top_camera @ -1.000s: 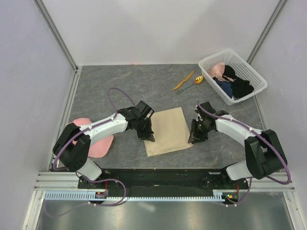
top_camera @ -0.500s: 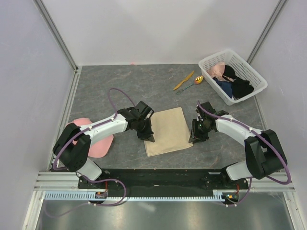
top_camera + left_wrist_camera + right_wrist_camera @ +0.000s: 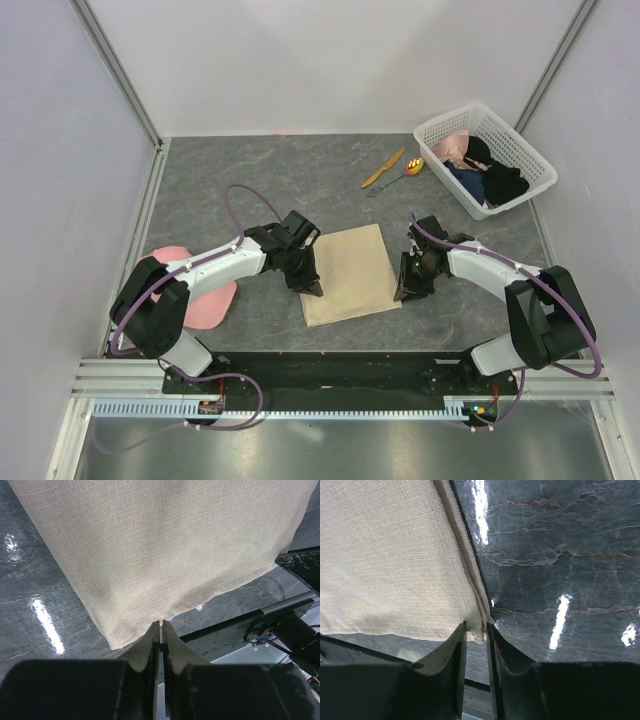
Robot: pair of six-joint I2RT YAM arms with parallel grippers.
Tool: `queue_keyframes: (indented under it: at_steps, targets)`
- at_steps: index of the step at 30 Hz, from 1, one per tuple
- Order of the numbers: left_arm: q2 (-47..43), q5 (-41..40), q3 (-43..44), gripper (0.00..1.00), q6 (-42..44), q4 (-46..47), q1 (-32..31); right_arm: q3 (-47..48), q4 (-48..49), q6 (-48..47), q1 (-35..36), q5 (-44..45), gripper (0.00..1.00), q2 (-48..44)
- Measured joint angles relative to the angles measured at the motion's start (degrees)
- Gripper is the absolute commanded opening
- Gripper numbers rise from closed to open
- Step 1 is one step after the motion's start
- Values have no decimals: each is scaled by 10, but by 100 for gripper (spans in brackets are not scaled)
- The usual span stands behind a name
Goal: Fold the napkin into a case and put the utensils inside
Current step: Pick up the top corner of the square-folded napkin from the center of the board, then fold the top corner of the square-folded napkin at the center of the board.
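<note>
Over on the left a pink cap (image 3: 200,295) lies on the grey tabletop (image 3: 260,180), partly under the left arm (image 3: 215,262), which reaches in toward the middle. The left gripper (image 3: 162,622) hovers above the left near corner of the napkin (image 3: 350,272). Its jaws stand almost together, with only a hairline slit between them, and their tips are above the cloth. No cloth is caught in that slit.

The napkin itself is a plain beige rectangle lying flat on the tabletop between the two grippers, just beyond the arms' bases, with its long sides running away from them at a slight tilt.

At the napkin's right near corner is the right gripper (image 3: 476,626), pointing down. Its jaws stand a little apart and the doubled edge of the cloth sits between them, but they are still closing, so it does not yet have hold of the napkin there. The layers of that edge show one on the other in the wrist view.

Farther back and to the right lie the utensils, well apart from the napkin: the orange knife (image 3: 384,168) and, just beside it, the spoon (image 3: 405,172) with its yellow bowl toward the white basket (image 3: 521,138). The basket stands in the far right corner and holds dark and pink clothes (image 3: 490,180).
</note>
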Motion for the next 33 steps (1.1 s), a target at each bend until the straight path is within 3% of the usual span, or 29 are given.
queue_keyframes:
  at_steps: [5,7,16,24,33]
  targets:
    - [0,0,-3,18,2,3,2,-2,2,0,0,-1,10,1]
    - [0,0,-6,18,3,4,3,-2,2,1,0,-2,7,0]
    - [-8,0,-29,18,4,7,7,19,-36,-2,0,0,9,-32]
    - [-33,10,-64,17,3,12,7,54,-48,-4,3,-15,3,-33]
    - [-69,35,-138,17,-6,28,7,177,-27,4,66,-48,1,68]
